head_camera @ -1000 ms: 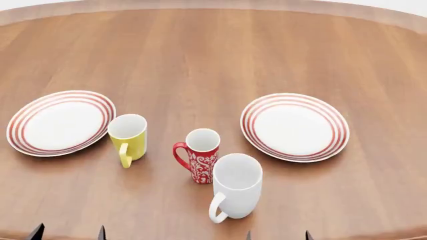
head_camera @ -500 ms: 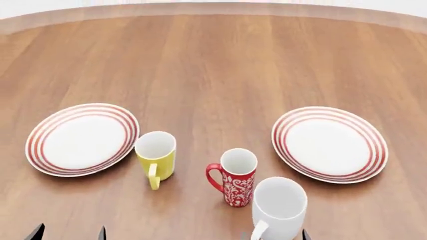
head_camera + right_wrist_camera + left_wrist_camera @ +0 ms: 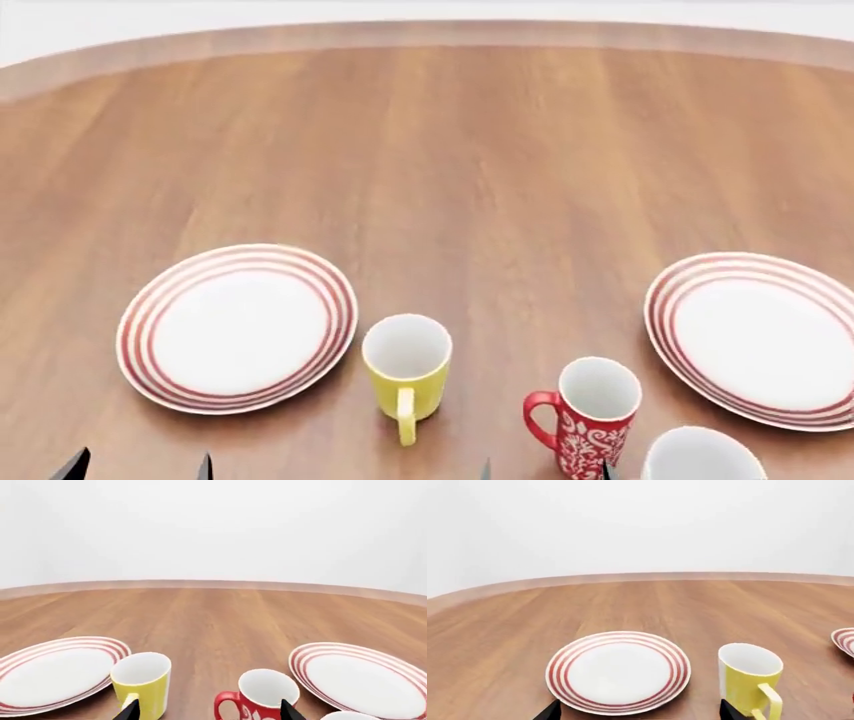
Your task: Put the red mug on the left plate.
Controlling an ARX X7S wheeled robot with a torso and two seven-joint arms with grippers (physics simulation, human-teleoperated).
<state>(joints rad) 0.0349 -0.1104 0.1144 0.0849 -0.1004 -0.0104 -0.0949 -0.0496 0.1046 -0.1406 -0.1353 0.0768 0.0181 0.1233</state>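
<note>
With both end effectors spread apart and empty at the near edge, the right end effector [image 3: 545, 468] should close on the red mug [image 3: 589, 414], standing between the yellow mug [image 3: 406, 371] and white mug [image 3: 702, 456], right of the left plate [image 3: 238, 327].

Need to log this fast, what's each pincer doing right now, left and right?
Left pincer: open, holding nothing; only its fingertips show.
Right pincer: open, holding nothing, fingertips apart short of the red mug.

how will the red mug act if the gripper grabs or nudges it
The red mug looks rigid and glazed, so probably slippery between the fingers. It stands upright, taller than wide, so a high push may tip it. Its loop handle would likely turn it if nudged off-centre.
</note>
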